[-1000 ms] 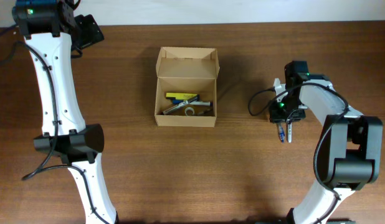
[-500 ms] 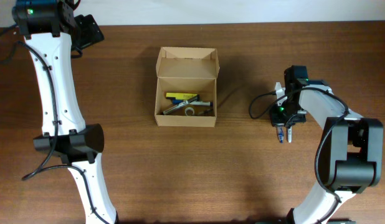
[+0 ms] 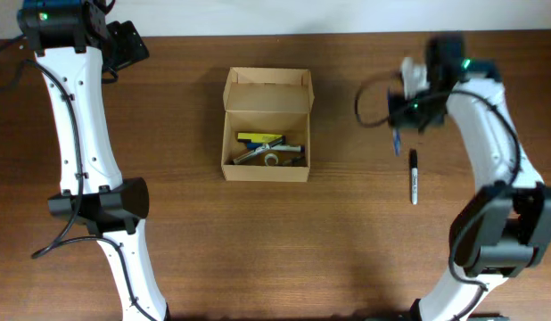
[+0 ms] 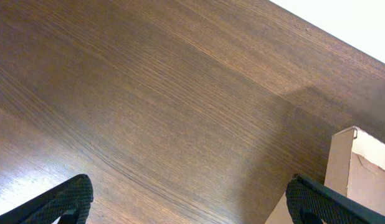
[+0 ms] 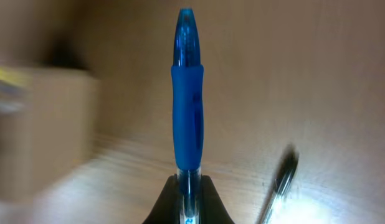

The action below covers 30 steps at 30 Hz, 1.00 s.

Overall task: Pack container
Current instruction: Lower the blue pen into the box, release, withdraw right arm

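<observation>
One blue pen [image 5: 187, 112] clamped in my right gripper [image 5: 189, 200], now lifted clear.
Since a second ago it has risen off the table and swung outward. The black marker [image 3: 413, 176] lies below it, and the open container [image 3: 266, 171] sits well to its left, so the carry across looks next. My left gripper [image 4: 192, 202] hangs spread, idle.

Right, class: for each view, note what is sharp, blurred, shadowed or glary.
Right wrist: blue pen sharp, container and table behind smeared, glare beside the black marker. Left wrist: wood grain crisp, soft shadow near the container. Overhead: evenly lit, sharp except for the blurred right gripper.
</observation>
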Motion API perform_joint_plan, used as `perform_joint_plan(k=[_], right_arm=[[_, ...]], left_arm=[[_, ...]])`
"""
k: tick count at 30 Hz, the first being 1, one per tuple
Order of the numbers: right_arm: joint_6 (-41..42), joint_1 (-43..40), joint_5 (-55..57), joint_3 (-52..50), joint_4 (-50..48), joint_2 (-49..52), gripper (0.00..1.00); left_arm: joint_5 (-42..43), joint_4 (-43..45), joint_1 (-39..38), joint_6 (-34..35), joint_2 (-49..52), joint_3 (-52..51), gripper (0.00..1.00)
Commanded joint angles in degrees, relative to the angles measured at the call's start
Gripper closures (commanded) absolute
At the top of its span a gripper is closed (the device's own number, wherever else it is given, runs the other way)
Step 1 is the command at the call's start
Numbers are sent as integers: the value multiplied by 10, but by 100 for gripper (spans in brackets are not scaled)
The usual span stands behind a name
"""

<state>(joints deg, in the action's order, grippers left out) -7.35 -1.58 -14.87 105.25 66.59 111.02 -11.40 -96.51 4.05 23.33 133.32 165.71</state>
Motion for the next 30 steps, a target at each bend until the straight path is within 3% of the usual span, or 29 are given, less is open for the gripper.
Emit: perform_joint_plan(k=[1,6,11,16,20,30], right_arm=[[-90,51,-110,136,28,-36,96],[-238,162,-112,250,52,-36,96],[-379,275,-88,231,62,-17,96],[-486,344,10,196,64,34,96],[-496,357,77,190,54,90,96],[-495,339,81,190,28,217,96]], left_arm=[[-2,-2,2,-3,2,7,0],[-2,-2,2,-3,2,7,0],[-2,-2,2,-3,2,7,0],[-2,-2,2,-3,2,7,0],[-2,-2,2,-3,2,7,0],[-2,-2,2,-3,2,7,0]])
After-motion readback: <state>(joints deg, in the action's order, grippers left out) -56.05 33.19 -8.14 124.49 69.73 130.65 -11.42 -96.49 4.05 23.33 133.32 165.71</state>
